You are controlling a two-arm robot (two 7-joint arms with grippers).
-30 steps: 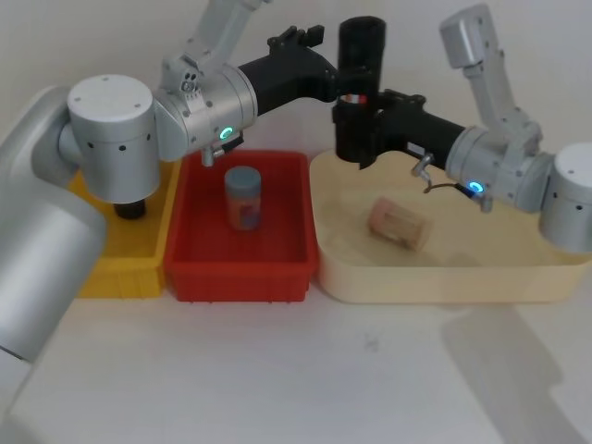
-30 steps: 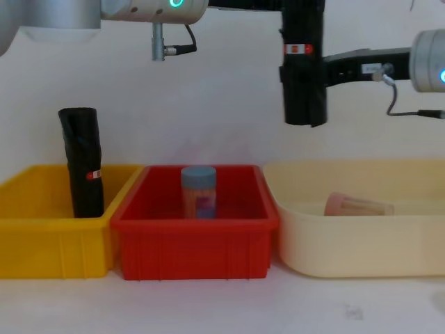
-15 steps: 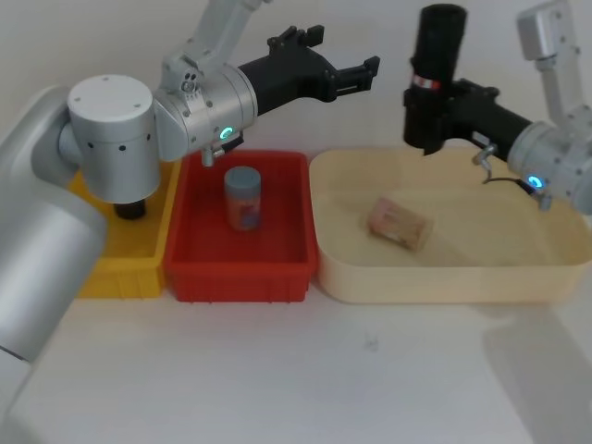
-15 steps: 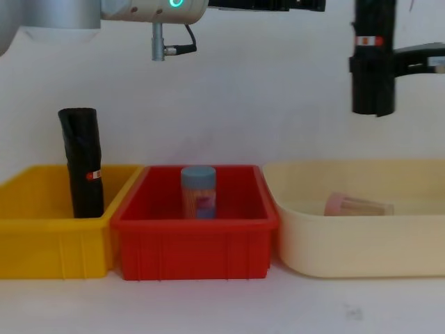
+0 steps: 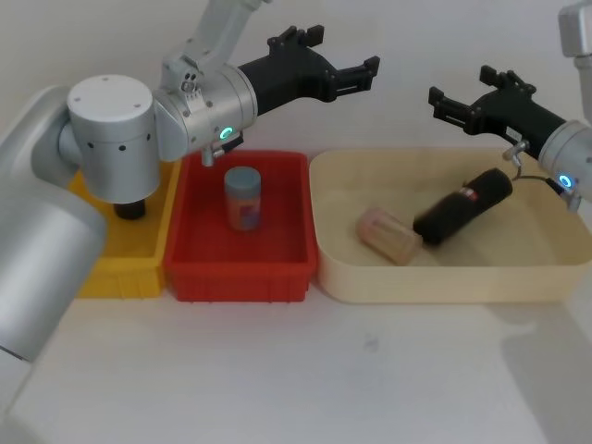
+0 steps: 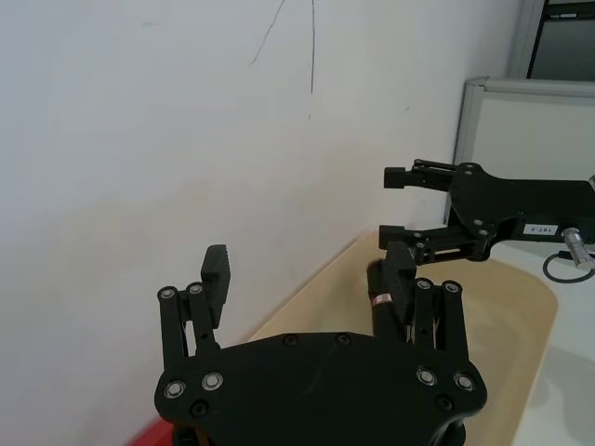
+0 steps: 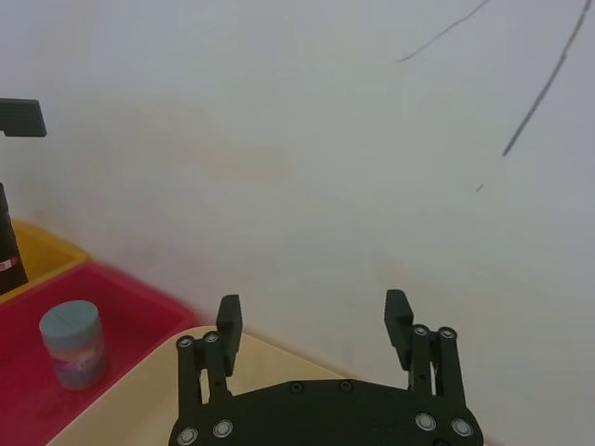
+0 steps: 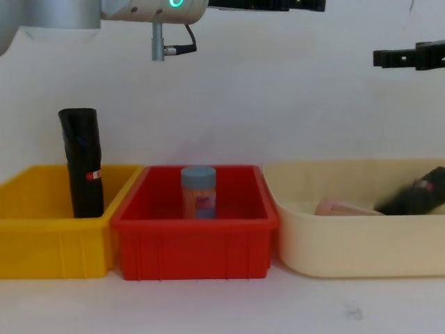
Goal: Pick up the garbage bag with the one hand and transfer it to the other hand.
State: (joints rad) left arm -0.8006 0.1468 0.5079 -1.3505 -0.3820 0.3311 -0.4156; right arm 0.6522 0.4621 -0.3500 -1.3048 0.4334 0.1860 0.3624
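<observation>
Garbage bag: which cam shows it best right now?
Head view: the garbage bag lies tilted in the cream bin, its whole length visible, lower end by the pink cup. Chest view catches only its top above the rim; left wrist view a sliver.

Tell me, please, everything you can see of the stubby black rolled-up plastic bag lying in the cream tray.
The stubby black rolled-up plastic garbage bag is a short, thick cylinder of dark, slightly glossy film, with a small red and white mark near its upper end. It lies on its side, slanted, inside the cream tray, its lower end against a pinkish cylinder. No gripper holds it: the open right gripper hovers above it, and the open left gripper is off over the red bin.
</observation>
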